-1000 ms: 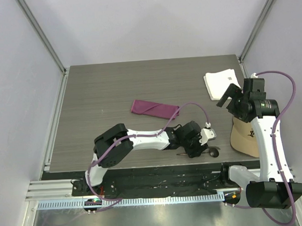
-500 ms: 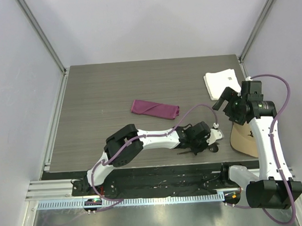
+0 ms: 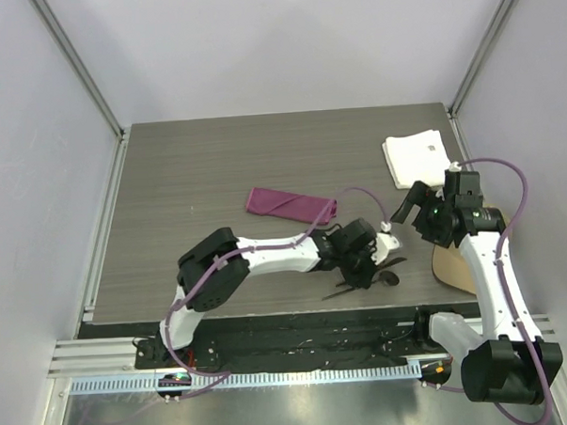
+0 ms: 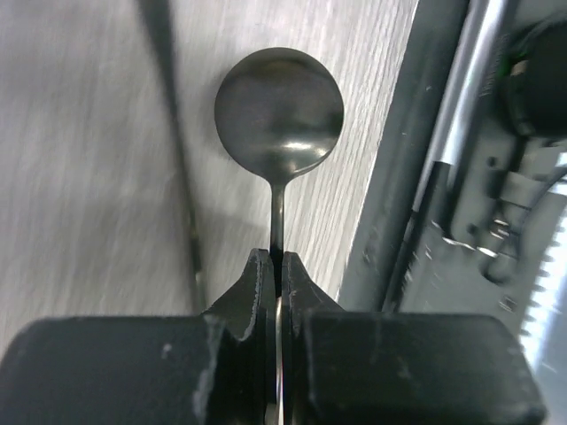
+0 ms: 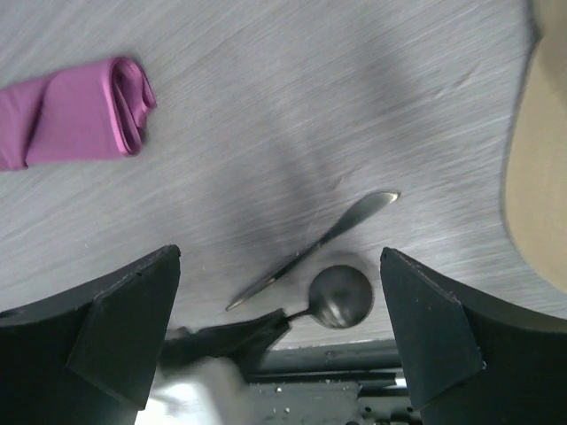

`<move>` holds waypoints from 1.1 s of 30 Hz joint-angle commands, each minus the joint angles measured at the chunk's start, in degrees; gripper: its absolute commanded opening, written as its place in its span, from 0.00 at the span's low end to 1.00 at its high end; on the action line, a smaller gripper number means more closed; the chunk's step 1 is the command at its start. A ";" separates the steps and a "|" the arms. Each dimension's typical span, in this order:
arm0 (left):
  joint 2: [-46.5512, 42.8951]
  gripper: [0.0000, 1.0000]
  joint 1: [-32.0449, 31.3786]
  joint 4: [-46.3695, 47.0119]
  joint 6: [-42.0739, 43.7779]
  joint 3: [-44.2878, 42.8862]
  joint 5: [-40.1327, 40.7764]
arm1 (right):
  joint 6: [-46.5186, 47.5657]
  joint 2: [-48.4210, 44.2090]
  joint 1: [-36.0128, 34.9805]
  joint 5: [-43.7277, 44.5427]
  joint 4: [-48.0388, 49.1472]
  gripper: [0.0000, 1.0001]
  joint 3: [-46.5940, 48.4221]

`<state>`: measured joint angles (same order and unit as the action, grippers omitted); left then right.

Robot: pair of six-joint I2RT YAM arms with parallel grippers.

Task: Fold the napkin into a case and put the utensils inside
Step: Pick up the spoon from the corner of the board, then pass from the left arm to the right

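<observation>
The napkin (image 3: 291, 205) lies folded into a long narrow magenta case mid-table; its rolled end (image 5: 84, 119) shows in the right wrist view. My left gripper (image 3: 374, 269) (image 4: 277, 258) is shut on the thin handle of the dark spoon (image 4: 279, 106), whose round head (image 3: 390, 278) (image 5: 339, 297) hangs close to the table's near edge. The other utensil (image 5: 337, 230) (image 3: 339, 291) lies slanted on the table just beside the spoon. My right gripper (image 3: 417, 202) (image 5: 279, 257) hovers open above both utensils, with nothing between its fingers.
A thicker white cloth (image 3: 418, 157) sits at the back right. A tan cap (image 3: 455, 266) (image 5: 536, 177) lies at the right edge under the right arm. The table's near edge and the metal rail (image 4: 425, 221) run right beside the spoon head.
My left gripper has shut on the spoon handle and drawn slightly left with it. The right arm has swung down and left over the utensils, still open.
</observation>
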<state>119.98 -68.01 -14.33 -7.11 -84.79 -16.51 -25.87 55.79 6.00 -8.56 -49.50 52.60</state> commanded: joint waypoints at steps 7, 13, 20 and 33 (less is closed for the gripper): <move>-9.33 0.00 13.07 14.05 -20.81 8.76 -18.28 | -5.05 -3.40 0.15 -20.32 16.33 1.00 -12.41; -8.63 0.00 17.38 27.59 -34.18 12.19 -25.06 | -9.72 1.42 -3.00 -27.57 28.12 0.99 -18.76; -7.66 0.00 17.56 32.17 -38.85 12.46 -26.46 | -18.68 5.98 -11.61 -19.05 37.88 0.87 -20.60; -21.08 0.67 17.48 17.43 -20.37 18.61 -5.43 | -21.77 10.92 -13.91 -17.19 32.19 0.01 -12.62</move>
<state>108.51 -49.80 10.59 -39.97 -67.75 -35.09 -47.16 67.31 -7.99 -26.94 -15.40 35.55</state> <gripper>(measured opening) 0.614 0.232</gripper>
